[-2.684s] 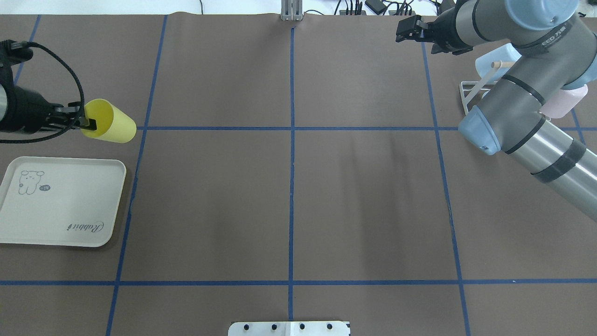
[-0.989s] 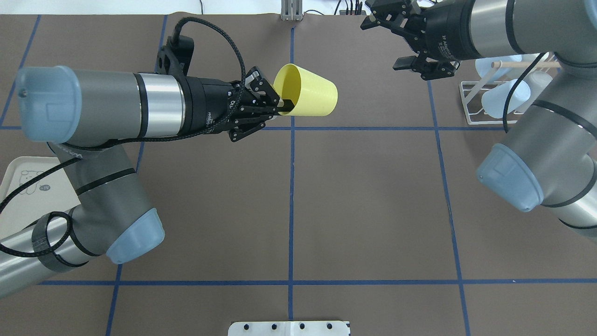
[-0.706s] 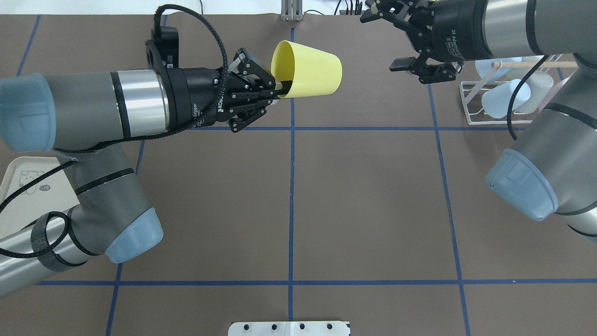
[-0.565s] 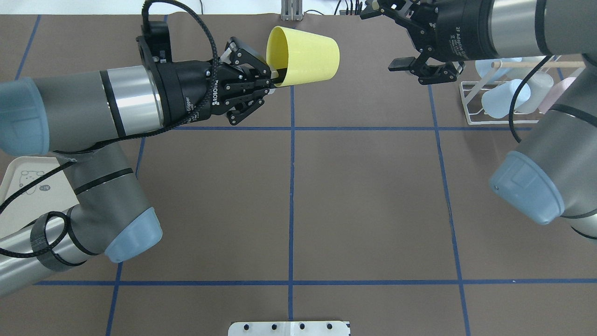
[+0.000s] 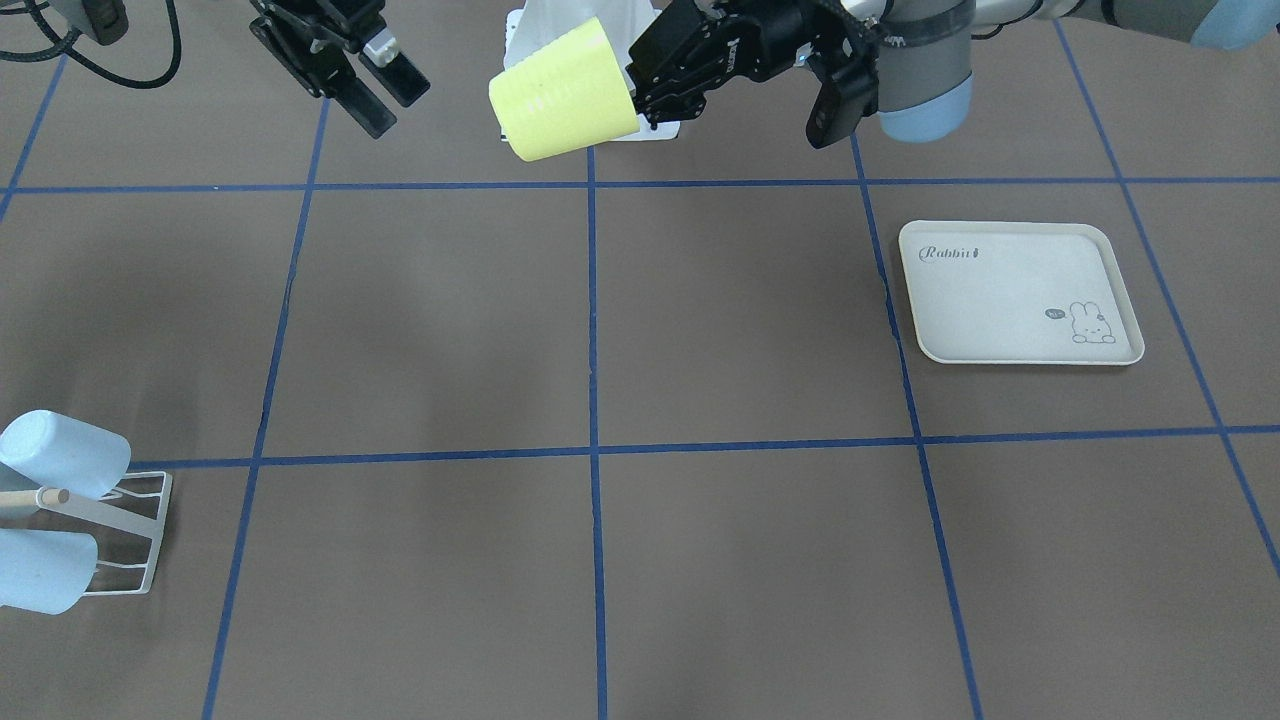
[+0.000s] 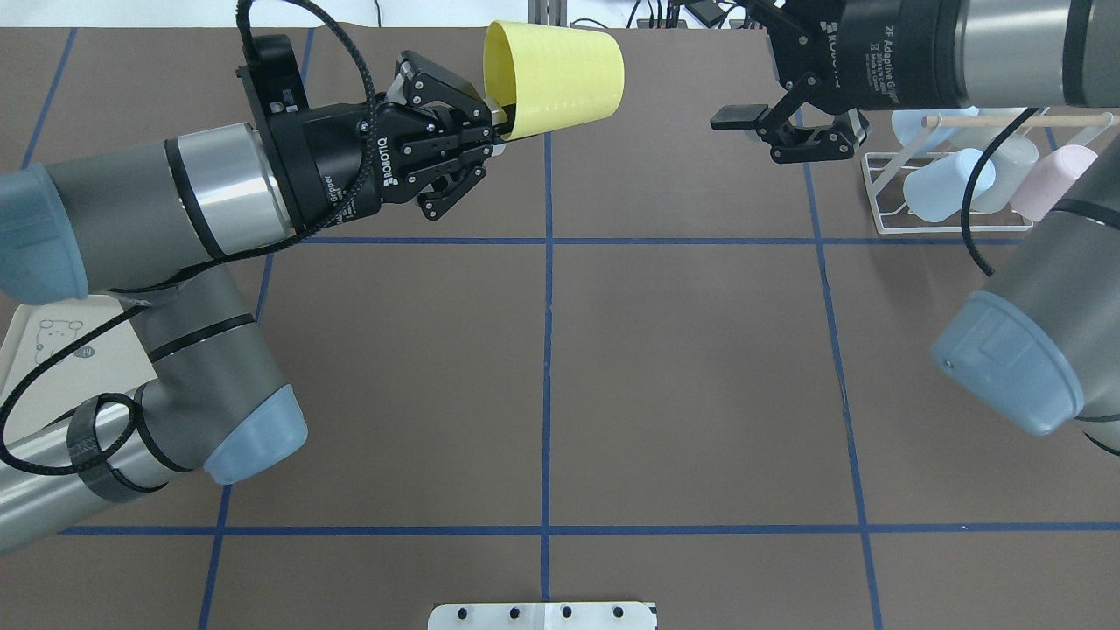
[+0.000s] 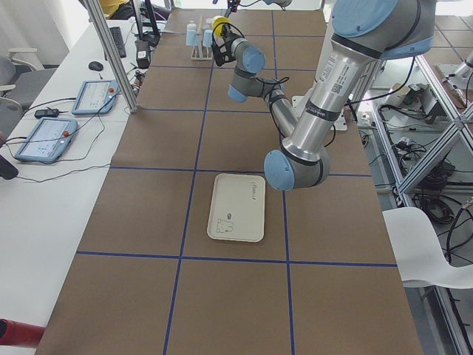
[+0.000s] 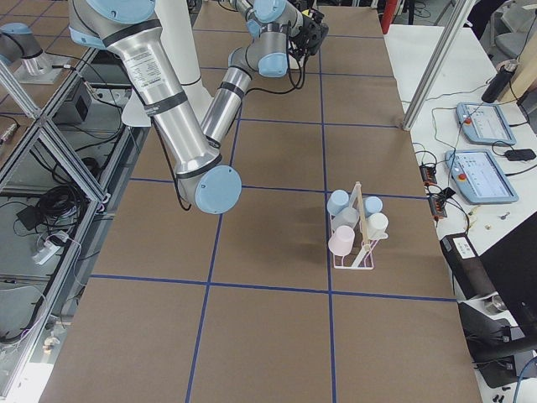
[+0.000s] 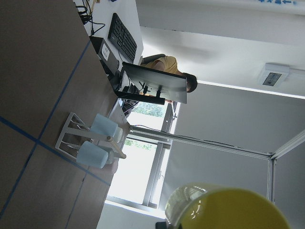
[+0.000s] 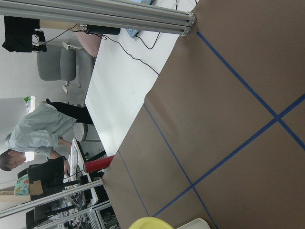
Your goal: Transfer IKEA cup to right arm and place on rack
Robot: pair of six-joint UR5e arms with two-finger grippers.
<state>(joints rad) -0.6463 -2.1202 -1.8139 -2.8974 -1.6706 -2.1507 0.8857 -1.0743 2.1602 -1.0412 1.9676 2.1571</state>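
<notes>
surroundings: a brown mat point(image 6: 682, 367) gridded with blue tape covers the table. a cream tray point(image 5: 1010, 290) with a rabbit print lies flat well behind the left gripper point(image 6: 503, 127) fingers, back along that arm; the overhead view shows only its corner under the arm. the rack point(image 6: 884, 219), white wire with a wooden peg point(image 6: 989, 120), stands behind the right gripper point(image 6: 744, 61) fingers, on their wrist side. pale blue cups point(image 6: 936, 188) and a pink cup point(image 6: 1054, 171) hang on it. in the overhead view the right arm's black cable point(image 6: 967, 201) and wrist cross in front of the rack. between the yellow cup and the right fingers nothing but open air shows.

views: the front-facing view shows both right fingers; the overhead view cuts the upper one off at the frame edge. the right side view shows the rack's full load. the left wrist view shows the rack far beyond the cup's rim, and a person behind a monitor.

task item: the yellow cup point(image 6: 560, 79) is pale, tapered, with faint rings around its wall. it is held in the air on its side, mouth toward the left fingers, narrower base pointing at the right fingers, apart from them.

fingers: left clenched on the cup's rim, one inside the mouth, one outside. right spread wide, grasping nothing.
</notes>
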